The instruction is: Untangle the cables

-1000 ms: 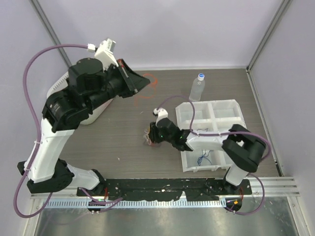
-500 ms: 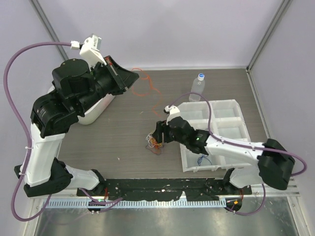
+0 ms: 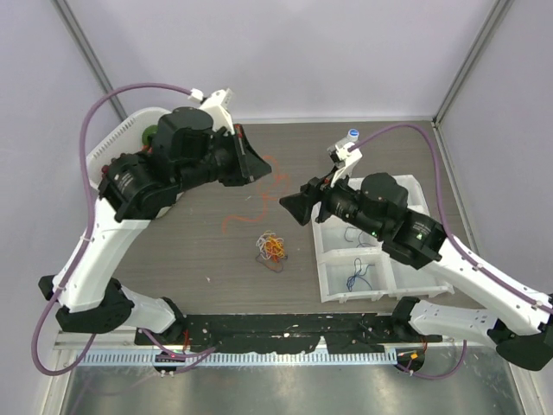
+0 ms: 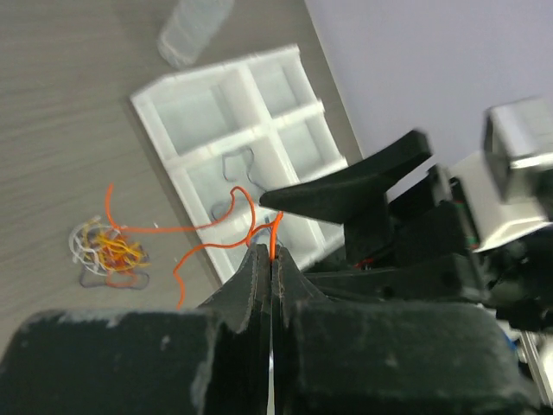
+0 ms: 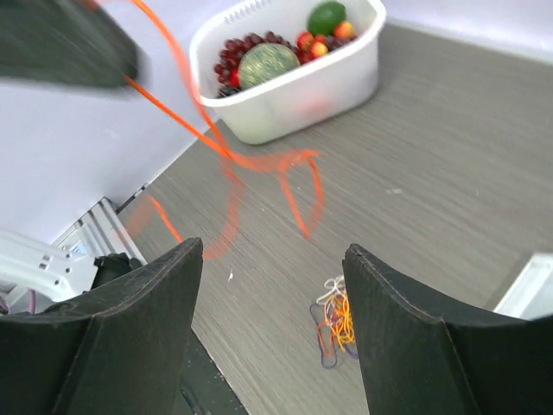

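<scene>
A small tangle of cables (image 3: 272, 248) in orange, white and purple lies on the table; it also shows in the left wrist view (image 4: 108, 252) and the right wrist view (image 5: 333, 320). My left gripper (image 3: 251, 165) is raised above the table and shut on one long orange cable (image 4: 207, 246), which hangs loose below it (image 3: 244, 207) and apart from the tangle. In its own view the jaws (image 4: 273, 252) pinch that cable. My right gripper (image 3: 294, 207) is open and empty, raised to the right of the tangle (image 5: 270, 251). The orange cable (image 5: 259, 160) hangs blurred before it.
A white divided tray (image 3: 413, 192) stands at the right, with a thin blue cable (image 3: 356, 278) in its near compartment and another (image 3: 350, 233) in the one behind. A clear bottle (image 3: 352, 137) stands behind the tray. A white bin of fruit (image 5: 289, 69) sits at far left.
My right gripper has let go of the tangle, risen and drawn back to the right, now open. My left gripper swung right and down, holding the orange cable, now free of the tangle.
</scene>
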`<action>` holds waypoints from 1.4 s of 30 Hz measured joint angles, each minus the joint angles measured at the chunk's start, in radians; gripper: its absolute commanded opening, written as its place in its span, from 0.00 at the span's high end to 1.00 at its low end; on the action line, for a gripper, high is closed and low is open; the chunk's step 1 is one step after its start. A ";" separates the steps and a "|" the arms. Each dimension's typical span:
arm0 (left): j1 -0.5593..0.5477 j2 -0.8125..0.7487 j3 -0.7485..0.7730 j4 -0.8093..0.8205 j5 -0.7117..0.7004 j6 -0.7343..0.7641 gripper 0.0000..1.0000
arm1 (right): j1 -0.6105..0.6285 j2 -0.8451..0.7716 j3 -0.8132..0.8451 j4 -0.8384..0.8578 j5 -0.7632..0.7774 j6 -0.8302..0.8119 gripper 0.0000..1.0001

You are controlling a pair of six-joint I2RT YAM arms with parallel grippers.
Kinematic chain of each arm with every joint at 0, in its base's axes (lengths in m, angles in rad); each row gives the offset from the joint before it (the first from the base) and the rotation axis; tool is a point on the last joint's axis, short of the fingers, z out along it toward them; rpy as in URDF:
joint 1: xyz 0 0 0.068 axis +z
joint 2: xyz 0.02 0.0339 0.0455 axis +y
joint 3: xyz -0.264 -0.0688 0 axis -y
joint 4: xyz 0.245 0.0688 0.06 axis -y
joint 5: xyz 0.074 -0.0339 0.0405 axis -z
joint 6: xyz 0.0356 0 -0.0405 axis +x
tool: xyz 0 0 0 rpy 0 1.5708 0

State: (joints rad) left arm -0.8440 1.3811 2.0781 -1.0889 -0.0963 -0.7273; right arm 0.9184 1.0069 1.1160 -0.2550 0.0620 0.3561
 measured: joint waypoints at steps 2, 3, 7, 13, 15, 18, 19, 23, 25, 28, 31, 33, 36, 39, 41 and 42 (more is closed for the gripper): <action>0.001 0.016 -0.024 -0.003 0.087 0.000 1.00 | 0.000 -0.003 0.039 -0.011 -0.037 -0.047 0.29; 0.001 0.023 -0.039 -0.004 0.127 0.002 1.00 | 0.000 -0.004 0.053 -0.018 -0.056 -0.070 0.29; 0.001 0.040 -0.119 -0.001 0.249 0.003 1.00 | -0.009 0.001 0.094 -0.077 -0.140 -0.133 0.29; 0.001 0.056 -0.164 0.005 0.349 0.003 1.00 | -0.018 0.001 0.120 -0.143 -0.188 -0.174 0.32; 0.001 0.055 -0.164 0.019 0.370 0.003 1.00 | -0.018 0.001 0.120 -0.166 -0.188 -0.184 0.36; 0.001 0.055 -0.164 0.046 0.397 0.002 1.00 | -0.018 0.001 0.119 -0.189 -0.196 -0.189 0.55; 0.001 0.055 -0.164 0.052 0.405 0.002 1.00 | -0.018 0.000 0.115 -0.187 -0.196 -0.188 0.62; 0.001 0.055 -0.164 0.064 0.416 -0.002 1.00 | -0.018 -0.026 0.061 -0.170 -0.180 -0.175 0.99; 0.001 0.056 -0.164 0.063 0.412 -0.003 1.00 | -0.017 -0.050 0.019 -0.142 -0.165 -0.150 0.99; 0.001 0.059 -0.164 0.063 0.404 -0.006 0.63 | -0.018 -0.081 -0.016 -0.111 -0.141 -0.114 0.99; 0.001 0.058 -0.164 0.063 0.377 -0.013 0.35 | -0.017 -0.111 -0.060 -0.090 -0.061 -0.057 0.99; 0.001 0.058 -0.164 0.058 0.338 -0.021 0.29 | -0.018 -0.117 -0.090 -0.095 0.027 -0.003 0.99; 0.001 0.056 -0.164 0.041 0.263 -0.026 0.26 | -0.026 -0.104 -0.130 -0.132 0.178 0.098 0.99; 0.001 0.037 -0.187 0.037 0.200 -0.029 0.25 | -0.074 -0.063 -0.144 -0.180 0.264 0.165 0.99; 0.001 0.010 -0.222 0.037 0.169 -0.036 0.25 | -0.132 -0.035 -0.145 -0.189 0.280 0.180 0.99; 0.001 -0.006 -0.243 0.039 0.158 -0.044 0.25 | -0.185 -0.016 -0.145 -0.185 0.274 0.182 0.99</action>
State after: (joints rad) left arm -0.8429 1.3754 1.8355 -1.0504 0.0616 -0.7715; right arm 0.7334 0.9913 0.9707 -0.4404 0.3359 0.5385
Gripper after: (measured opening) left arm 0.746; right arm 0.043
